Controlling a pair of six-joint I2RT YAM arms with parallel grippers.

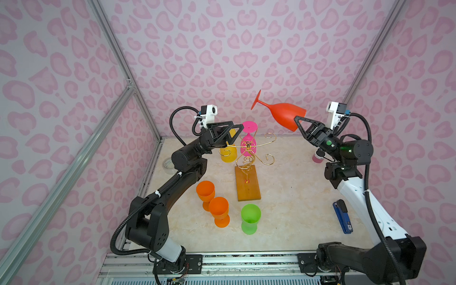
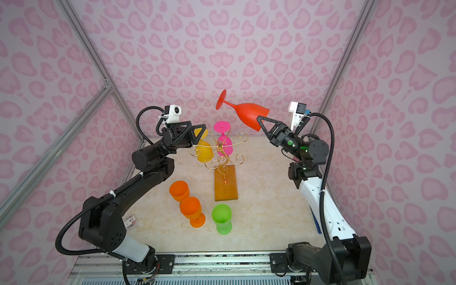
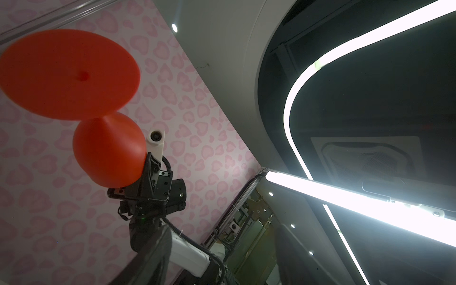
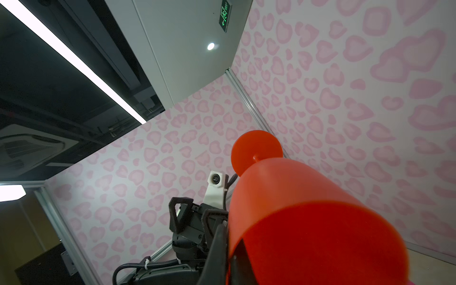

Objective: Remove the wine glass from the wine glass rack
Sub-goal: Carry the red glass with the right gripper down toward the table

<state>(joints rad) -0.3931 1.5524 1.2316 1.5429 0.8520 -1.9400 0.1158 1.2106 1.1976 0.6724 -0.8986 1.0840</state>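
Note:
A red wine glass point(image 1: 283, 116) point(image 2: 249, 114) hangs high in the air, tipped on its side, foot toward the left. My right gripper point(image 1: 297, 121) point(image 2: 259, 119) point(image 4: 229, 256) is shut on its rim, one finger inside the bowl point(image 4: 308, 209). The wine glass rack point(image 1: 246, 153) point(image 2: 219, 148), gold wire on a wooden base point(image 1: 248, 183), stands mid-table with a pink glass point(image 1: 249, 140) and a yellow glass point(image 1: 229, 154) hanging upside down. My left gripper point(image 1: 237, 128) point(image 2: 198, 128) point(image 3: 222, 259) is open at the rack's left arms, in front of the yellow glass's foot, nothing between its fingers.
Two orange glasses point(image 1: 206, 191) point(image 1: 219, 209) and a green one point(image 1: 250, 217) stand upright in front of the rack. A blue stapler point(image 1: 343, 217) lies at the right, a tape roll point(image 1: 167, 164) at the left edge, a small pink pot point(image 1: 317, 156) under the right arm.

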